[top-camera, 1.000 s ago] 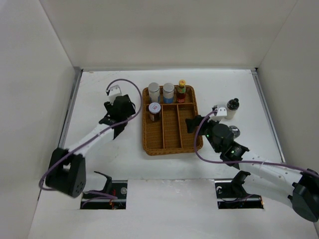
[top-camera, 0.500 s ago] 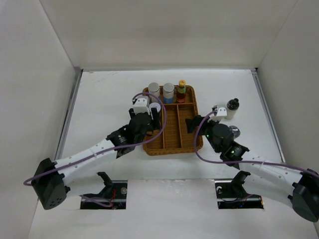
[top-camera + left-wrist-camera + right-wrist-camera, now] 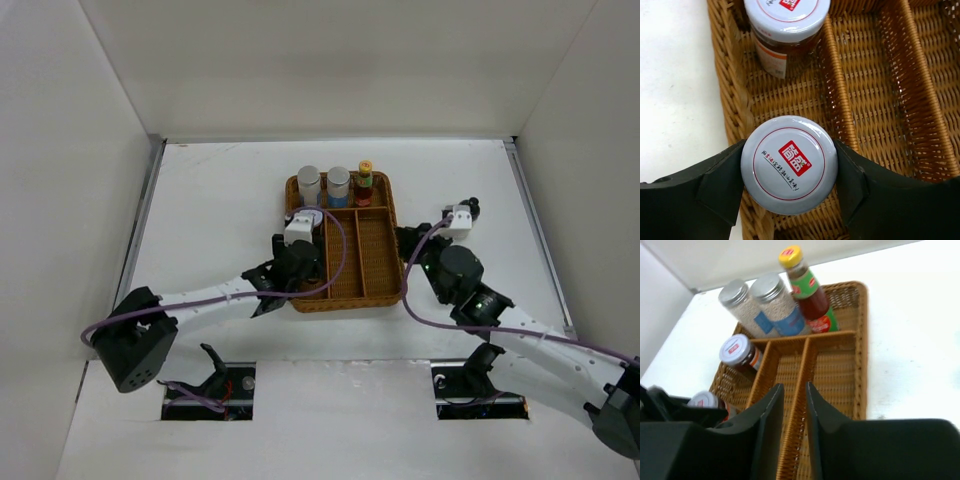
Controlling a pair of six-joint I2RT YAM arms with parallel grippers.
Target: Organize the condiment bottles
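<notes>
My left gripper (image 3: 789,167) is shut on a clear jar with a white lid and red logo (image 3: 789,164), over the left compartment of the brown wicker tray (image 3: 732,95). In the top view the gripper (image 3: 300,245) hides that jar. A second white-lidded jar (image 3: 787,20) stands farther along the same compartment. Two silver-lidded jars (image 3: 309,181) (image 3: 338,181) and the dark-red sauce bottle with a yellow cap (image 3: 365,176) stand in the tray's back row. My right gripper (image 3: 410,242) is empty, its jaws a narrow gap apart, above the tray's right side (image 3: 794,390).
A black-capped bottle (image 3: 471,207) stands on the white table right of the tray, mostly behind my right wrist. White walls enclose the table on three sides. The tray's middle (image 3: 345,250) and right (image 3: 378,245) compartments hold nothing.
My left arm swung right from the table left of the tray to the tray's left compartment. My right arm shifted right and back, now covering most of the black-capped bottle.
</notes>
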